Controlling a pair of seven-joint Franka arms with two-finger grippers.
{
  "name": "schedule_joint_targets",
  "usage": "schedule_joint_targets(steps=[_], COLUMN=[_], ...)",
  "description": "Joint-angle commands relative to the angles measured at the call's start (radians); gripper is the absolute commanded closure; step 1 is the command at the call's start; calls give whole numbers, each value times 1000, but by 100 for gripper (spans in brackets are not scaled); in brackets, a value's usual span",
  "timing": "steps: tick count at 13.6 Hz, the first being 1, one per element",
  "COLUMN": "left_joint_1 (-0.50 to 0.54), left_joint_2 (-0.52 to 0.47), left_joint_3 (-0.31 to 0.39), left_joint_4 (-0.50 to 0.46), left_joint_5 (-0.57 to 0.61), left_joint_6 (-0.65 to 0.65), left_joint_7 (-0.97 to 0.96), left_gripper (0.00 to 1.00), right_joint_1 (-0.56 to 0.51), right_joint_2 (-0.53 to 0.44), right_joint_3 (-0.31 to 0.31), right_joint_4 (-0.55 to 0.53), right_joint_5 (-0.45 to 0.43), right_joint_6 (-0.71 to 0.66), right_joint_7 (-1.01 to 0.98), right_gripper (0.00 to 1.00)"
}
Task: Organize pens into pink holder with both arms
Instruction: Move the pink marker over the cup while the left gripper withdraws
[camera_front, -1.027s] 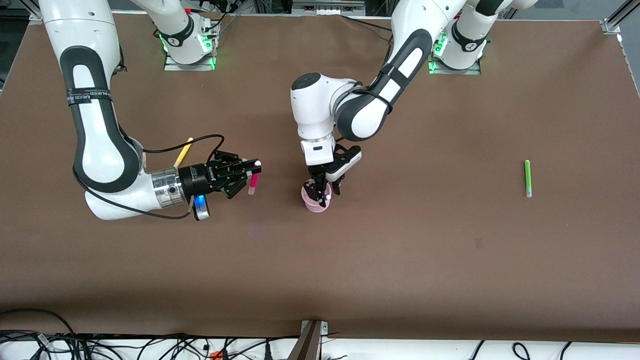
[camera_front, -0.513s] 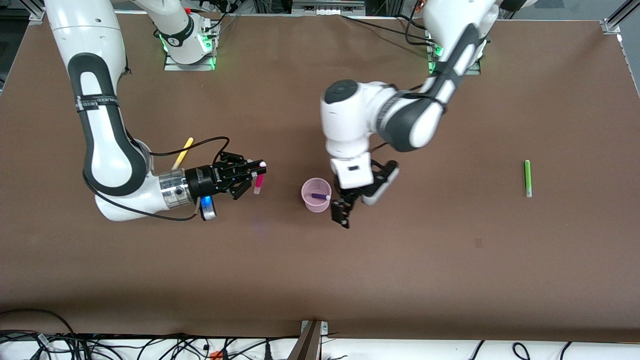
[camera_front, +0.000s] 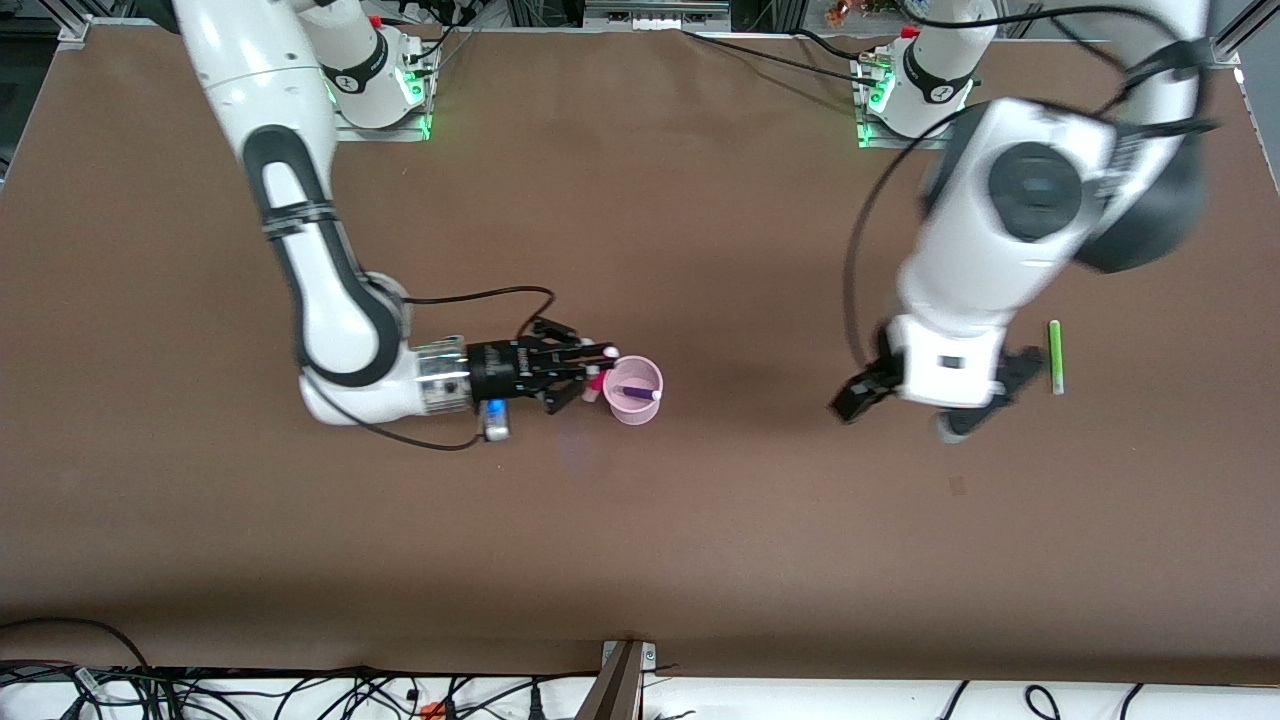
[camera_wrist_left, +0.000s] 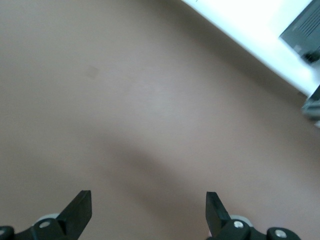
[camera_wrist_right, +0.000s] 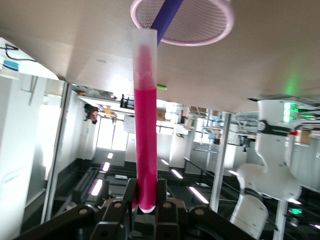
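The pink holder (camera_front: 640, 408) stands mid-table with the purple pen (camera_front: 635, 392) lying slanted in it. My right gripper (camera_front: 597, 372) is shut on the magenta pen (camera_front: 594, 382), right beside the holder's rim on the side toward the right arm's end. In the right wrist view the magenta pen (camera_wrist_right: 145, 125) rises from my right gripper (camera_wrist_right: 146, 200) toward the holder's rim (camera_wrist_right: 220, 31), with the purple pen (camera_wrist_right: 167, 12) showing in the holder. The green pen (camera_front: 1054, 356) lies toward the left arm's end. My left gripper (camera_front: 940, 400) is open and empty over the table beside the green pen; in the left wrist view it (camera_wrist_left: 148, 202) sees bare table and, beyond the table's edge, a white surface with dark objects. The yellow pen is hidden.
The brown table (camera_front: 700, 520) has a small dark mark (camera_front: 957, 486) nearer the front camera than the left gripper. The right arm's forearm (camera_front: 330, 290) stretches low over the table toward the holder. Cables lie along the table's front edge.
The left gripper has left the holder, with the purple pen in it, and swung toward the green pen. The right gripper has carried the magenta pen up to the holder.
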Motion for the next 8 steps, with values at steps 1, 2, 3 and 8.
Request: schedule_joint_targets(steps=[1,2,3,8], left_joint_1=[125,168,214,331], left_joint_2=[-79,-97,-108,-166], left_joint_3=[-17,-17,-19,-17], left_joint_4=[-56,-81,-115,-255], left_joint_5=[-45,-45,-45,-65], left_joint_6=[-98,-112,-108,-87], left_joint_7=[306,404,502,907], left_gripper=[0,0,0,0], right_joint_1=[54,57,57,53], right_joint_2=[21,33,46,78], right_joint_3=[-6,-6,-6,-6], right_joint_4=[5,5,2,-1], right_joint_5=[53,55,55,50], right_joint_6=[80,81,80,77], right_joint_7=[-6,-15,-26,-46], right_gripper=[98,98,98,29])
